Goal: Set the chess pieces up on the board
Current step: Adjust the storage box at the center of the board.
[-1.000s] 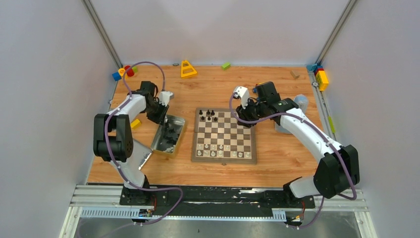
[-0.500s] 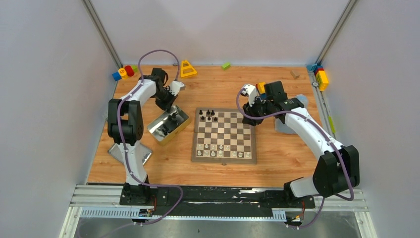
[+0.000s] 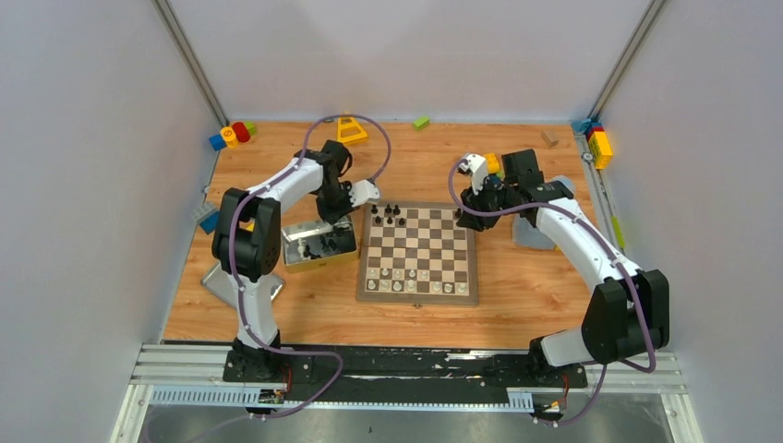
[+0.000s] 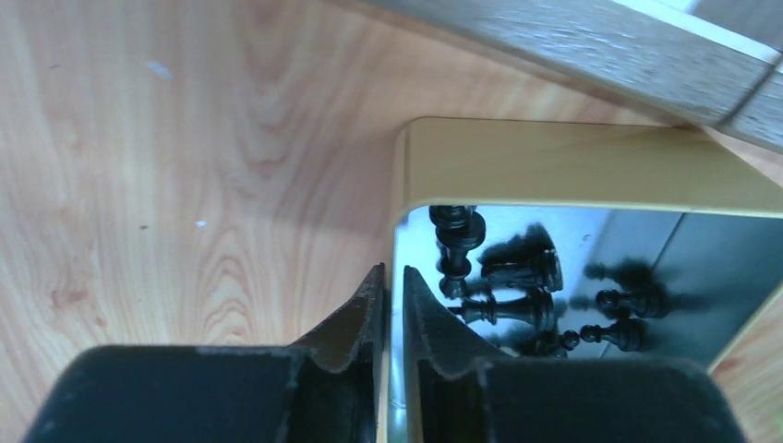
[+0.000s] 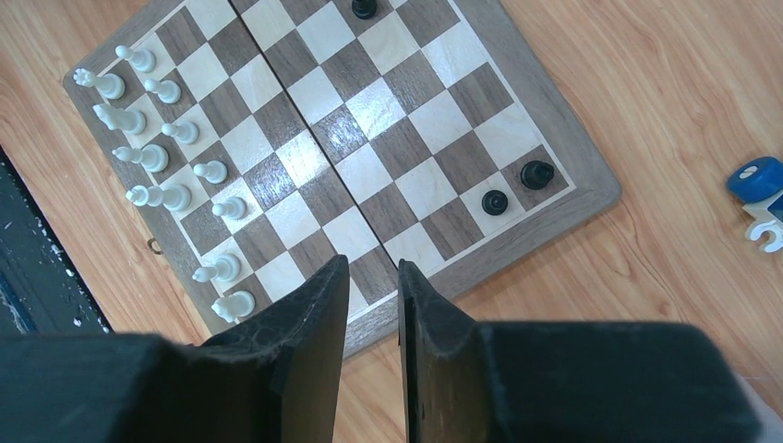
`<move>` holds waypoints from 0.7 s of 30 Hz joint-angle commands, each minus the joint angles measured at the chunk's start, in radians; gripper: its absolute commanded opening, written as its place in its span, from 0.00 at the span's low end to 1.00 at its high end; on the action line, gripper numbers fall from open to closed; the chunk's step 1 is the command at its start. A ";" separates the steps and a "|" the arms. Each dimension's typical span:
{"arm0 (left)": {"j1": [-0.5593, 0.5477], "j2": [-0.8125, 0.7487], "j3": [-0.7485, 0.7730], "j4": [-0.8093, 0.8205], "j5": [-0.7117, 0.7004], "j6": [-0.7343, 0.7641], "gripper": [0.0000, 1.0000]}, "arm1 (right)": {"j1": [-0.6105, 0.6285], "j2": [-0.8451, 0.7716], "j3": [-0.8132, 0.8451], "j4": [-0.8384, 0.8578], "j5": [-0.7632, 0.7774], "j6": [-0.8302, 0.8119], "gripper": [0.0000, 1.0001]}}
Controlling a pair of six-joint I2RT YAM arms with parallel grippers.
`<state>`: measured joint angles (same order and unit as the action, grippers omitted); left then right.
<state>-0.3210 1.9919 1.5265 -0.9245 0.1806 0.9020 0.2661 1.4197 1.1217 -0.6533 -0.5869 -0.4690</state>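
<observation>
Board is seen at centre of the top view, flat on the table. White pieces are lined in the two rows along its lower edge, and a few black pieces are grouped at its upper left corner. In the right wrist view the white pieces are seen at upper left, with two black pieces near the board's right corner and one more at the top edge. Right gripper is held above the board's right border, fingers set narrow with a small gap and nothing between them; in the top view the right gripper is found at the board's upper right corner. A tin is placed just left of the board, tilted. Left gripper is clamped on the tin's side wall, fingers nearly together with the thin wall between them. More black pieces are seen lying inside the tin. In the top view the left gripper is located at the tin's upper right end. A flat lid is seen at lower left of the tin.
</observation>
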 commanded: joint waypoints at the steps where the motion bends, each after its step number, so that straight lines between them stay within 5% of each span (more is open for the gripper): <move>1: -0.034 -0.079 -0.059 0.001 -0.072 0.071 0.23 | -0.004 0.008 -0.003 0.029 -0.037 -0.007 0.27; 11: 0.044 -0.255 -0.126 0.090 -0.087 -0.173 0.68 | -0.008 0.028 -0.006 0.029 -0.037 -0.001 0.27; 21: 0.103 -0.358 -0.266 0.009 -0.073 -0.340 0.63 | -0.009 0.053 -0.011 0.029 -0.024 -0.008 0.27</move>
<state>-0.2146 1.6634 1.2938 -0.8661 0.0952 0.6495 0.2604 1.4647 1.1118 -0.6529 -0.5949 -0.4690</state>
